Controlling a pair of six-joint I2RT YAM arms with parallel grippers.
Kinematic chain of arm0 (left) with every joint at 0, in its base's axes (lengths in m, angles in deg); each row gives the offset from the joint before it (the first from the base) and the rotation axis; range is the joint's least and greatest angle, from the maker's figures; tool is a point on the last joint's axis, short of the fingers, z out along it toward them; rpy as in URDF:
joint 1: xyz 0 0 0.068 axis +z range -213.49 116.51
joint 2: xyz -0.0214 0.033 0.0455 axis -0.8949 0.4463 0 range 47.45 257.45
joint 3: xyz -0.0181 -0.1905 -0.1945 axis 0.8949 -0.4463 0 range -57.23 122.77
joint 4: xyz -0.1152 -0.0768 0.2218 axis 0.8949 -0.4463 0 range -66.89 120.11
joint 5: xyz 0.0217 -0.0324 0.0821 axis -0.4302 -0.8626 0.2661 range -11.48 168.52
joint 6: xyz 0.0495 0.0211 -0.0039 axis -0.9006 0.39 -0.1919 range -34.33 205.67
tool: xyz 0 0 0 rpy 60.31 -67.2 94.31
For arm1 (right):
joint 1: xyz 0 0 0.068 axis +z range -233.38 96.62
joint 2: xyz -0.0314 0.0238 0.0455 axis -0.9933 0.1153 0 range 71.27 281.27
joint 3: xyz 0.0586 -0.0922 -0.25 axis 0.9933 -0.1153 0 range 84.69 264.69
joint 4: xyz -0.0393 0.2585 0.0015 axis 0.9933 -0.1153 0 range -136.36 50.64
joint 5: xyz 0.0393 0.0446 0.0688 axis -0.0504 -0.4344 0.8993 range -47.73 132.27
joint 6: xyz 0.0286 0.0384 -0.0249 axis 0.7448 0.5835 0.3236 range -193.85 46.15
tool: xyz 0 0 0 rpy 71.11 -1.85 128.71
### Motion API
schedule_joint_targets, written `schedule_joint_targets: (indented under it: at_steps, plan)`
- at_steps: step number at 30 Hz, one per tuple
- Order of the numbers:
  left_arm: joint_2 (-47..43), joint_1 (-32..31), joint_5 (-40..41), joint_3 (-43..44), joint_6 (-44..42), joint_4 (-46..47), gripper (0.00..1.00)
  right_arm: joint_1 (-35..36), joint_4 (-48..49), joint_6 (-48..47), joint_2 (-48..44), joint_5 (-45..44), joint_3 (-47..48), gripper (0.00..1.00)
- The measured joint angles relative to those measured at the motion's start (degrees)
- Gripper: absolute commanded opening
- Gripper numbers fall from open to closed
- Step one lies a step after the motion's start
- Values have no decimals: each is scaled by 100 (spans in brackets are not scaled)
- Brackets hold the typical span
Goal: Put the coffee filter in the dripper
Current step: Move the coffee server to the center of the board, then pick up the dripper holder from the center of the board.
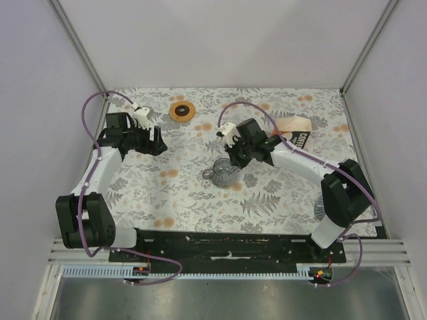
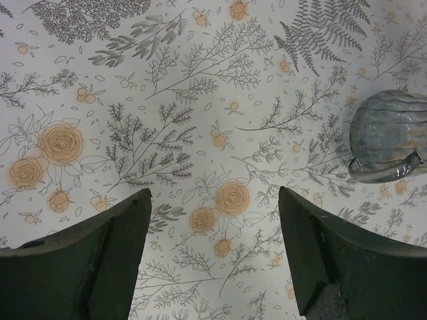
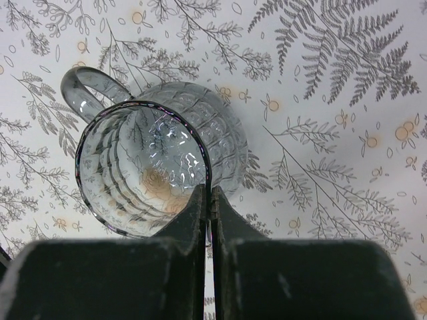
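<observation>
Smoky glass jug shows tablecloth (image 3: 320,133) through its wall, rim pinched by right gripper (image 3: 209,193); left gripper (image 2: 213,200) spread wide.

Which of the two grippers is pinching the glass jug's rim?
The right gripper: its jaws are shut on the rim of the glass jug, while the left gripper hangs wide open over the tablecloth, holding nothing.

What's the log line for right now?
right gripper: jaws shut on glass jug rim | left gripper: jaws open, empty | glass jug: empty inside

Left arm (image 1: 100,175) extended forward, left fingers (image 2: 80,267) wide apart, right fingers (image 3: 133,280) pinched on glass jug rim
</observation>
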Motion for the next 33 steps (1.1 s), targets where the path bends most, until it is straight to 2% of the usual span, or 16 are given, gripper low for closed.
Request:
schedule_joint_targets:
  at_steps: [7, 13, 19, 25, 31, 33]
  plan:
    - [741, -197, 321, 610, 83, 7, 73, 203, 85, -37, 240, -92, 205, 7]
    - [1512, -723, 885, 1290, 254, 85, 72, 354, 168, 33, 326, -280, 271, 8]
    - [2428, -1244, 1716, 2227, 400, 216, 72, 396, 210, 236, 337, -455, 271, 43]
    - [3576, -1397, 2459, 3613, 632, 326, 69, 433, 203, 334, 323, -494, 271, 57]
    - [5049, -1390, 3075, 5650, 693, -11, 47, 433, 72, 345, -210, -601, 267, 63]
    - [5541, -1390, 3150, 6325, 693, -131, 44, 433, 70, 352, -592, -686, 256, 65]
